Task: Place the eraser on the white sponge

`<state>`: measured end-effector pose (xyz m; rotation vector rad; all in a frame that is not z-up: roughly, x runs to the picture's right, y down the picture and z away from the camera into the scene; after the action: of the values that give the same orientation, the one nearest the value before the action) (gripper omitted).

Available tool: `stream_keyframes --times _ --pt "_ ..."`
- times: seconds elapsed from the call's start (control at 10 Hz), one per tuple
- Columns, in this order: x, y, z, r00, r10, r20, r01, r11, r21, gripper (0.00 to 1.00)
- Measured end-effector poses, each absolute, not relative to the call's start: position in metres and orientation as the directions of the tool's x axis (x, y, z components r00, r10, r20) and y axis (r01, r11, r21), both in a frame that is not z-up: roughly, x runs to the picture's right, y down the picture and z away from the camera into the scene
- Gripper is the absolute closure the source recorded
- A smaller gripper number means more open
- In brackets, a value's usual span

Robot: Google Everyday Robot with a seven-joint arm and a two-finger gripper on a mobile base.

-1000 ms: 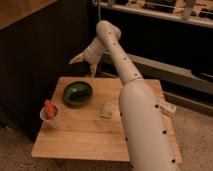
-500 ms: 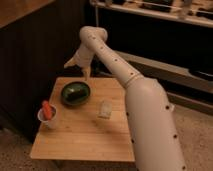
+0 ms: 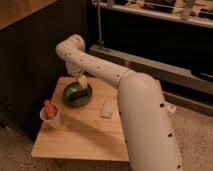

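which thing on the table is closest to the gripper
The green bowl: the gripper hangs right over it. The white sponge and the cup sit farther off.

One bowl (image 3: 67, 98) beneath fingers (image 3: 82, 81), one sponge (image 3: 106, 109)

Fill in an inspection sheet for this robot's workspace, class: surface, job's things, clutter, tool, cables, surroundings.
Surface: wooden table, small and light-coloured.
Job's things: white sponge lies flat near the table's middle, nothing on it; eraser cannot be made out.
Clutter: green bowl at the far left; white cup at the left edge, holding an orange carrot-like thing.
Tool: the tool hangs just over the green bowl.
Cables: nothing seen.
Surroundings: dark panels behind; speckled floor.
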<state>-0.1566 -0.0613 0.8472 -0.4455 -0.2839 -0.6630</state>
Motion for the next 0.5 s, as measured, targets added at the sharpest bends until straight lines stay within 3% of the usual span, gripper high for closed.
stream_keyframes --times 0.5 --pt "-0.15 -0.055 0.883 0.653 -0.35 0.671 0.653 0.709 -0.266 0.2"
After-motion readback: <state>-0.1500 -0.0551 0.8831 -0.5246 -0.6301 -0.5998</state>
